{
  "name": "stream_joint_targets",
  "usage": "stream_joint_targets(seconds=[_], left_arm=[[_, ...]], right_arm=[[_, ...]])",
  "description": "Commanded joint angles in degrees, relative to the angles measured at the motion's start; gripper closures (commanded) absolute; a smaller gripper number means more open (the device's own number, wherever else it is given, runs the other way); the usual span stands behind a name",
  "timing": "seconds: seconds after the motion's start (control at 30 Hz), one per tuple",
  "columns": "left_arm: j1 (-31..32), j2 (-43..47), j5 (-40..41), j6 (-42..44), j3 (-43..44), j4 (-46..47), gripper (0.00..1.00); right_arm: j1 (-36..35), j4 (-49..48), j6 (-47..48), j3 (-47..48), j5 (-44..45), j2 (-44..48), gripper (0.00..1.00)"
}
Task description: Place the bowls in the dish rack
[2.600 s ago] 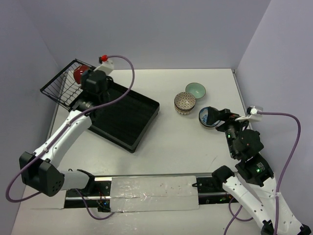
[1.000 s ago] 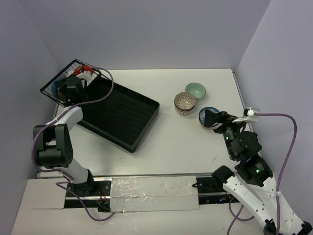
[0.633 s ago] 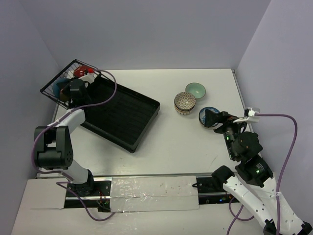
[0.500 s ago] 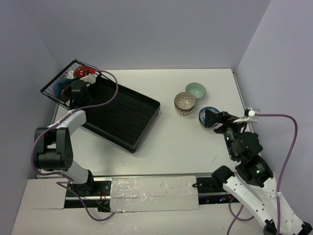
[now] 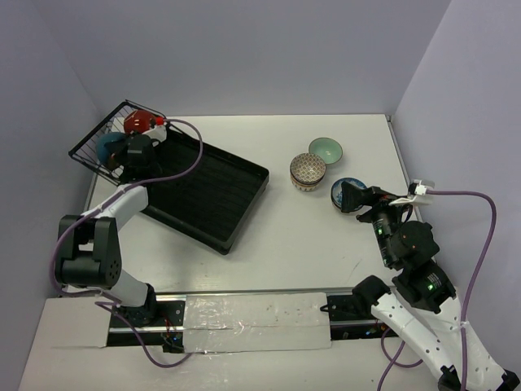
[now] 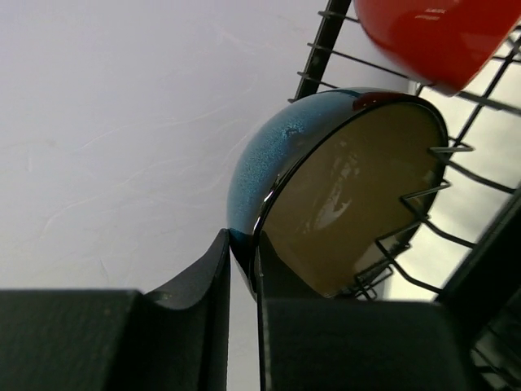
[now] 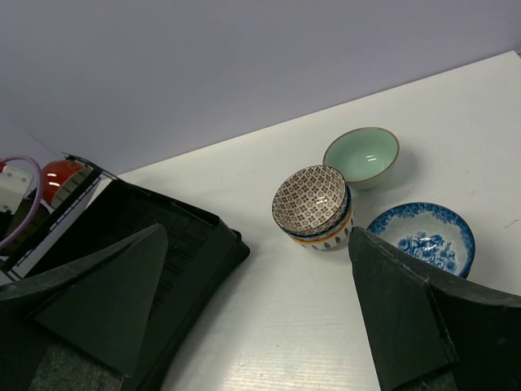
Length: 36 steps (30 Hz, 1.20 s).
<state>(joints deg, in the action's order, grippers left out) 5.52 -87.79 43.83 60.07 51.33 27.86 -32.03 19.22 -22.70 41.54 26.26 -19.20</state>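
Note:
The dish rack [image 5: 213, 192] is a black ribbed tray with a wire basket [image 5: 91, 147] at its far left end. A red bowl [image 5: 140, 121] and a teal bowl [image 5: 106, 148] sit in the basket. My left gripper [image 5: 133, 156] is starting to open at the teal bowl's rim [image 6: 269, 195], with the red bowl [image 6: 431, 37] just above it. A lattice bowl [image 5: 308, 169] stacked on others, a mint green bowl [image 5: 326, 150] and a blue-and-white bowl [image 5: 339, 194] stand on the table at the right. My right gripper [image 5: 355, 197] is open and empty beside the blue-and-white bowl [image 7: 422, 235].
The basket's wires [image 6: 456, 175] cross in front of the teal bowl. The side walls stand close at the table's left and right edges. In the right wrist view the tray's corner [image 7: 228, 244] lies left of the lattice stack [image 7: 313, 204] and the mint bowl [image 7: 362, 155].
My left gripper has shifted slightly right at the basket with the teal bowl, and the tray has slid a little right. The right arm has not moved.

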Motion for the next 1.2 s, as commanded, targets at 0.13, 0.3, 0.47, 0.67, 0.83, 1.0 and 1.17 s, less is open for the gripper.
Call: stream_joint_targets(seconds=[0.13, 0.3, 0.47, 0.67, 0.83, 1.0, 1.17], left_arm=[[4.2, -0.4, -1.2, -7.6, 0.9, -6.3, 0.86], [5.9, -1.9, -0.2, -13.5, 3.8, -13.2, 0.82], [6.4, -3.4, -0.1, -22.3, 7.5, -23.4, 0.79], [8.3, -4.1, 0.7, -29.8, 8.6, -31.0, 0.72], [9.6, -4.9, -0.5, -34.1, 8.3, -34.4, 0.72], [10.7, -4.9, -0.1, -36.6, 8.8, -35.8, 0.65], [11.5, -2.6, -2.9, -44.5, 13.3, -41.8, 0.61]], right_arm=[[-0.6, -2.3, -0.2, -0.5, 0.3, 0.6, 0.00], [-0.6, -2.2, -0.1, -0.4, 0.4, 0.4, 0.00], [-0.6, -2.2, -0.2, -0.4, 0.3, 0.1, 0.00], [-0.6, -2.1, -0.2, -0.3, 0.3, -0.1, 0.00], [-0.6, -2.1, -0.3, -0.3, 0.2, 0.0, 0.00], [-0.6, -2.0, -0.2, -0.2, 0.3, 0.0, 0.00], [-0.6, -1.9, -0.2, -0.1, 0.6, 0.0, 0.00]])
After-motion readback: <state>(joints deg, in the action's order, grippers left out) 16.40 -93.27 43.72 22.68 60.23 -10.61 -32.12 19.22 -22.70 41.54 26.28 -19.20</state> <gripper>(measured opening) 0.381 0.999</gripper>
